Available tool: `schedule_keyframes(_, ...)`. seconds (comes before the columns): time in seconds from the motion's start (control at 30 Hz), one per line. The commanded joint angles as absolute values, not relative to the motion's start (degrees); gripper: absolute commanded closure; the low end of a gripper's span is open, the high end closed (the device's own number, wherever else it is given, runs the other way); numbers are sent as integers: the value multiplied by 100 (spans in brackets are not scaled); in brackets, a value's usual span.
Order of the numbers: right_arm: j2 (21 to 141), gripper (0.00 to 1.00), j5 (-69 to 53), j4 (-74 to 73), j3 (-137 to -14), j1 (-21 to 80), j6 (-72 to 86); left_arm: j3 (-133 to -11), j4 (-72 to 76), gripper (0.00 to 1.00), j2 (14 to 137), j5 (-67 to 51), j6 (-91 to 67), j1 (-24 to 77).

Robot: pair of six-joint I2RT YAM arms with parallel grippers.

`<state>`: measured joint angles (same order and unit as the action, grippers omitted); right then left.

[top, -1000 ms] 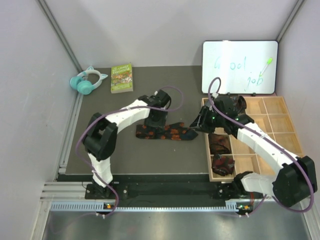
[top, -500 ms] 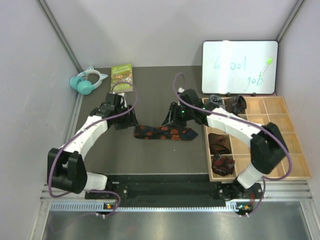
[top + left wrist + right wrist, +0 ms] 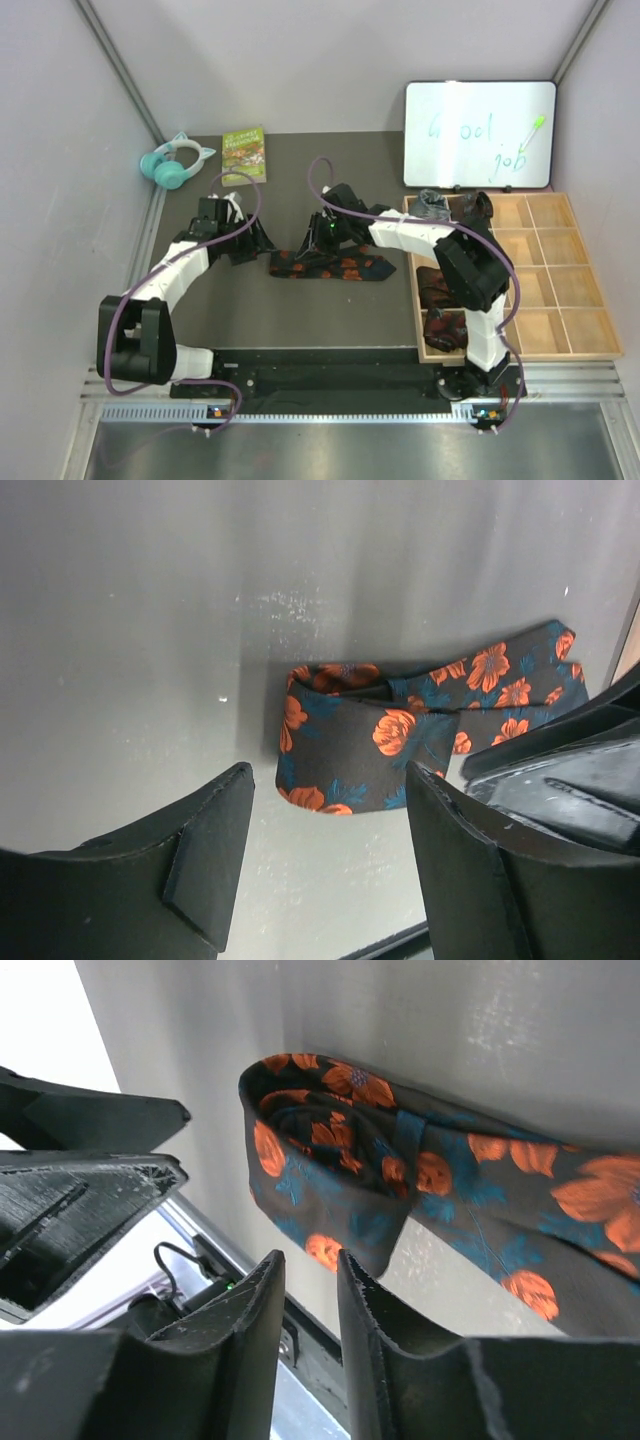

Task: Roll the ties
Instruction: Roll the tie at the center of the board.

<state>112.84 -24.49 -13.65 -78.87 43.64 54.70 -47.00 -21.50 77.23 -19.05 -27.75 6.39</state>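
Two robot arms flank a floral necktie [image 3: 345,267], black with orange blossoms and blue-green leaves. It lies flat on the dark table mat [image 3: 300,310] just left of the wooden compartment tray [image 3: 560,290]. The tie's left end is doubled over into a loose loop, and the rest runs as a strip toward the tray.

The left gripper [image 3: 330,780] sits just off that looped end with its jaws spread wide and nothing between them. The loop lies on the mat beyond its fingertips. The right gripper [image 3: 311,1255] is at the same end from the other side. Its jaws are drawn to a narrow slit that holds nothing, and its tips are just short of the fold. Whether either gripper touches the fabric cannot be told.

One second earlier the positions were reversed, with the left gripper over the tie and the right one at the tray's near-left edge. Half a second ago the left gripper had already pulled back to the left, where it has since barely shifted. The right gripper was then above the middle of the strip and has since slid left to the looped end. Its elbow has swung in from over the tray's middle to its left compartments. The tie itself lies about where it did.

Rolled ties [image 3: 437,287] sit in the tray's left compartments. A whiteboard [image 3: 480,120] stands behind the tray.
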Motion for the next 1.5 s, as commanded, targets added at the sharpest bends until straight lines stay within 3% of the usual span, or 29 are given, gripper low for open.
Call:
schedule_keyframes(0.0,11443,73,-2733,-844,-8139,4465,5634,-4413,-1521,34,7594,-2004,-3093,624)
schedule_keyframes(0.9,12138,76,-2777,-624,-7910,4298,5440,-3445,193,41,8428,-2496,-3348,615)
schedule_keyframes(1.3,12313,76,-2830,-554,-7901,4201,5414,-2928,659,52,8333,-2409,-3674,738)
schedule_keyframes(1.47,12357,76,-2848,-510,-7893,4201,5440,-2769,519,64,7849,-1847,-3841,940)
